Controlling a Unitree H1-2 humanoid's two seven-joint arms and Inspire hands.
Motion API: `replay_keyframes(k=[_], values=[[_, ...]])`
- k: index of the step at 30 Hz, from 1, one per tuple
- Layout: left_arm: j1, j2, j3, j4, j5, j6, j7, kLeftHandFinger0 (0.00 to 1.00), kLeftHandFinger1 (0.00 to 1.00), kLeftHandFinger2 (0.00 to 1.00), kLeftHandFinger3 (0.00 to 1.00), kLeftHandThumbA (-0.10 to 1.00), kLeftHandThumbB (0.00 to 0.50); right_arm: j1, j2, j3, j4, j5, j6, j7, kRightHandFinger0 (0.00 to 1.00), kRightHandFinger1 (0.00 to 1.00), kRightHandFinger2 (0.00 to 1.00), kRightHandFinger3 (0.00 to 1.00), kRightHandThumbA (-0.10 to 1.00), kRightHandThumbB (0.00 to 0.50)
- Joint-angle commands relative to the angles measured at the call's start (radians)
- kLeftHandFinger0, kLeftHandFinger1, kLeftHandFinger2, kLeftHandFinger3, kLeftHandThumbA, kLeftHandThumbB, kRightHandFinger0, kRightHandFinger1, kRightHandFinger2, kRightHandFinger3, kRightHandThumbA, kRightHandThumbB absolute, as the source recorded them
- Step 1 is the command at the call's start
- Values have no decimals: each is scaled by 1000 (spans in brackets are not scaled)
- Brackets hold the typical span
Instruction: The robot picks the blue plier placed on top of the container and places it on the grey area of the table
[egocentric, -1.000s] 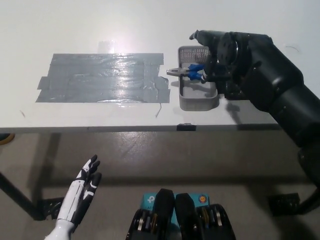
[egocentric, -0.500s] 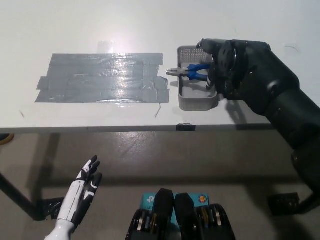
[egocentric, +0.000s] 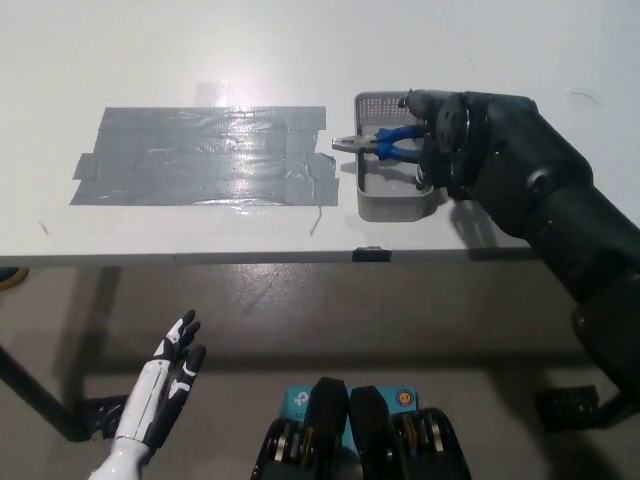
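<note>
Nearest the robot, white left hand (egocentric: 165, 375) hangs idle below the table edge at lower left, fingers spread, holding nothing. Further out, on the white table (egocentric: 300, 60), the grey duct-tape patch (egocentric: 205, 155) lies left of centre, w/ nothing on it. Just beside its right edge sits the small grey perforated plastic container (egocentric: 388, 205), and the blue-handled plier w/ bare metal jaws (egocentric: 385, 143) lies across its rim, nose poking out over the left wall toward the tape. Black right hand (egocentric: 440, 140) is over the container's right part, fingers (egocentric: 425, 125) open at the handle ends; the grip isn't closed. Handling guess: steel tool, stiff, fairly heavy for its size; rubbery handles should give good friction, so take both handles together near the pivot to stop it swinging nose-down. The light container may drag along. Vs 1 s ago: right hand has dropped and rolled in onto the handles; plier, container, left hand unchanged.
</note>
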Motion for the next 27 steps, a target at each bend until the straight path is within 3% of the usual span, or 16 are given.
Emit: replay_keyframes(k=[1, 27], values=[[-20, 17, -3, -26, 7, -6, -2, 1000, 1000, 1000, 1000, 1000, 77, -94, 7, -12, -3, -17, -40, -41, 1000, 1000, 1000, 1000, 1000, 387], [-46, 24, -6, -30, 12, -7, -7, 1000, 1000, 1000, 1000, 1000, 78, -91, 44, -21, 33, -10, -38, -42, 1000, 1000, 1000, 1000, 1000, 381]])
